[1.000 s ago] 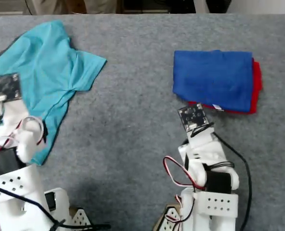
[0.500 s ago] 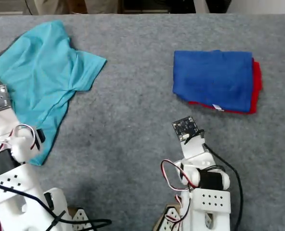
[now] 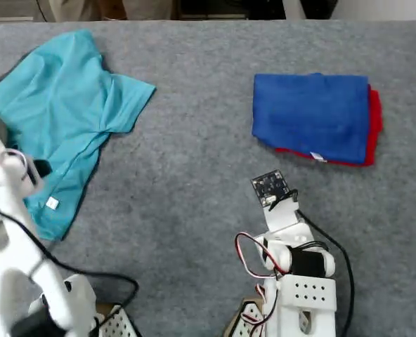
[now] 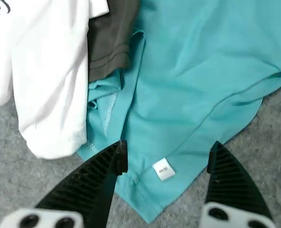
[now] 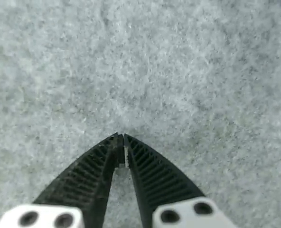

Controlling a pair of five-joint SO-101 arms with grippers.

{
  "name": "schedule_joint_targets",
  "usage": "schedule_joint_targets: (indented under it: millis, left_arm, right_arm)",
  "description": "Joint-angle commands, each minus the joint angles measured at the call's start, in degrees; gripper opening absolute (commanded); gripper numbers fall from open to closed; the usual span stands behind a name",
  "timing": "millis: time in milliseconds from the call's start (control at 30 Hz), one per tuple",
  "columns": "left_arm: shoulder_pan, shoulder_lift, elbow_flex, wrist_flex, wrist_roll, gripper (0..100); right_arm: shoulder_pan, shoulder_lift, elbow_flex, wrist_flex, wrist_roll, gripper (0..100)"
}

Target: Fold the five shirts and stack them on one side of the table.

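Observation:
A crumpled teal shirt (image 3: 67, 112) lies unfolded at the table's far left. A folded blue shirt (image 3: 311, 116) rests on a folded red shirt (image 3: 374, 126) at the far right. In the left wrist view my left gripper (image 4: 168, 149) stands open just above the teal shirt's (image 4: 197, 71) hem, near its small white label (image 4: 163, 170). A white shirt (image 4: 45, 71) and a dark shirt (image 4: 111, 40) lie beside the teal one. My right gripper (image 5: 121, 138) is shut with nothing in it, over bare grey carpet; its arm (image 3: 289, 239) sits pulled back near the front edge.
The grey carpeted table (image 3: 201, 161) has open room in the middle between the teal shirt and the folded stack. The left arm (image 3: 11, 232) stands at the front left corner, over the teal shirt's lower edge.
The right arm drew back from the folded stack toward the front edge. The left arm swung down and leftward, uncovering the teal shirt's lower hem and label.

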Motion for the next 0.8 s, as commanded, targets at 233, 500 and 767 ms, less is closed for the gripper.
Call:
schedule_joint_targets:
  millis: [233, 500, 767]
  left_arm:
    - [0.0, 25.8, -25.05, 0.62, 0.35, 28]
    - [-0.7, 44.88, -40.26, 3.78, 0.35, 21]
    - [2.11, 54.9, -55.56, 13.27, 0.26, 19]
  right_arm:
    - [-0.4, -0.4, 0.13, -0.79, 0.53, 0.2]
    - [-0.4, -0.4, 0.13, -0.79, 0.53, 0.2]
    - [-0.4, -0.4, 0.13, -0.79, 0.53, 0.2]
